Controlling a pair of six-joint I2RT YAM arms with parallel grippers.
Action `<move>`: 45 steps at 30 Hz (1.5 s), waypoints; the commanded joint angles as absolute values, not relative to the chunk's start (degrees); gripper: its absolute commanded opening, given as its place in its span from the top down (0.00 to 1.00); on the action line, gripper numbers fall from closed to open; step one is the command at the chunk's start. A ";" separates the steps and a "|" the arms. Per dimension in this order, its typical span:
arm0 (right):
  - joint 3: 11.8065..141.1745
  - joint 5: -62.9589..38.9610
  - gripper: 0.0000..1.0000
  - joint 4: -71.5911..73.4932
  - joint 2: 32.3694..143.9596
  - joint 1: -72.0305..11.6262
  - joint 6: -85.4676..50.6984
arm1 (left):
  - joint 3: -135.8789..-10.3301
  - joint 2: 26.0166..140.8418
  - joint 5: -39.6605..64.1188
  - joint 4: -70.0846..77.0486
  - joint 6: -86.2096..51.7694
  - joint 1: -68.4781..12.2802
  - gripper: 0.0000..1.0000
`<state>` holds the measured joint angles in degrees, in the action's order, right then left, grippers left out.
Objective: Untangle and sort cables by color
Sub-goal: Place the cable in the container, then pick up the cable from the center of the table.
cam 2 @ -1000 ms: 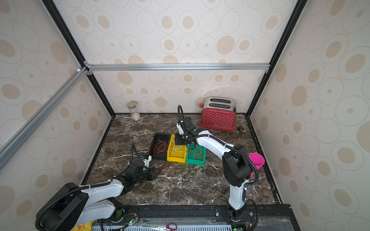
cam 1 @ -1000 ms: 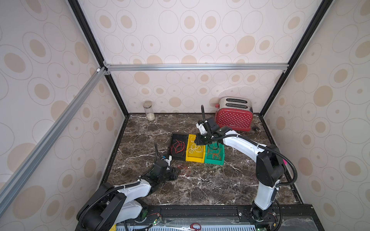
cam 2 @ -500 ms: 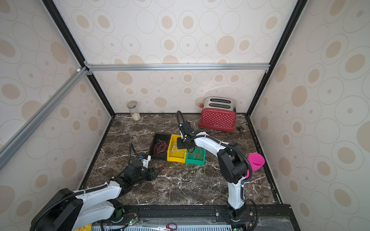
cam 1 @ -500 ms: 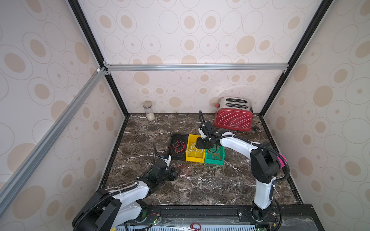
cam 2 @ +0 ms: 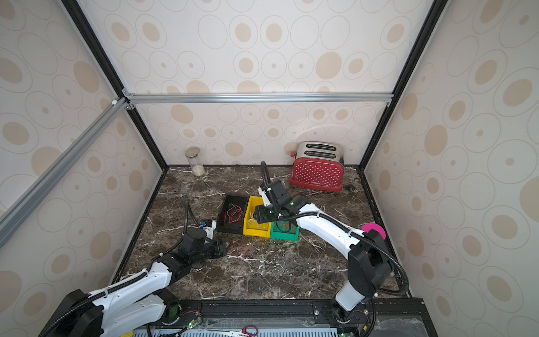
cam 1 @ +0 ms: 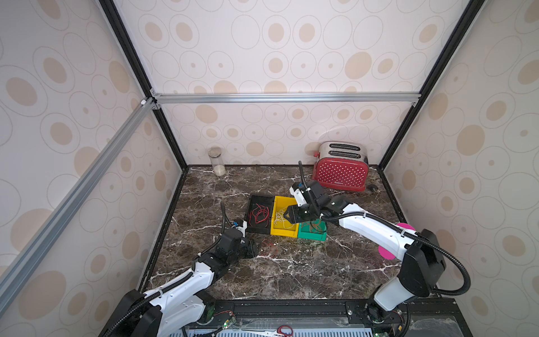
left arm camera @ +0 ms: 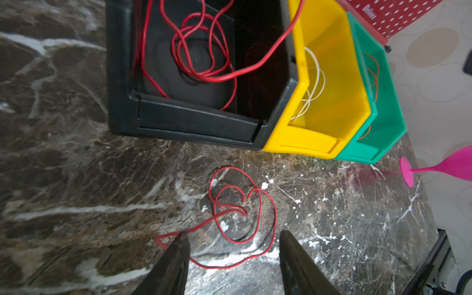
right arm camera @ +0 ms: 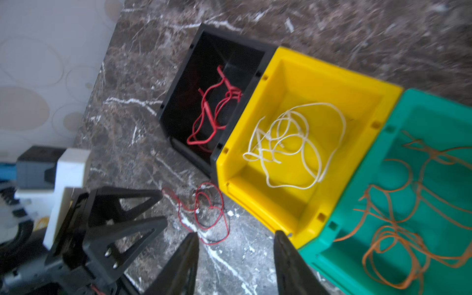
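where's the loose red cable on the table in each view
top view: red cable on the table, in front of the yellow bin.
top view: same spot, in front of the yellow bin.
left wrist: on the table, between the bins and the left fingers.
right wrist: beside the yellow bin's front corner.
shared landmark: the yellow bin.

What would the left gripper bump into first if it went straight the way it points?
Probably the loose red cable on the table, right ahead of the left gripper; the black bin stands beyond it. Depth is hard to judge.
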<state>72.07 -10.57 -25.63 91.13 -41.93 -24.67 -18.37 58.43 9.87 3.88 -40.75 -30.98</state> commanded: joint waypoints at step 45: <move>68.26 -3.43 1.00 -25.34 102.32 -53.93 -19.11 | -20.43 56.15 11.09 2.00 -39.45 -26.37 0.40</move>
